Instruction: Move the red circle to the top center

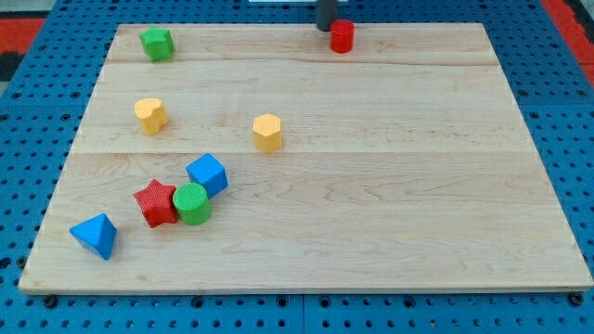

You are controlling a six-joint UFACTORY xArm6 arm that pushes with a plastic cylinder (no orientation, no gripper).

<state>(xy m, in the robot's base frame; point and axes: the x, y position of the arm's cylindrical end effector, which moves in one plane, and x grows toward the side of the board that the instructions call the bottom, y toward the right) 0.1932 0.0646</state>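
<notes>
The wooden desk point(390, 213) carries eight blocks. The red circle point(342, 36) stands at the view's top centre, touching the rod's tip point(327, 28) on its left. No pincer is fitted, so its state cannot be told. Lower left, a blue cube point(207, 174), red star point(155, 203) and green cylinder point(192, 204) cluster together.

red circle point(342, 36), upright, board's top centre
</notes>
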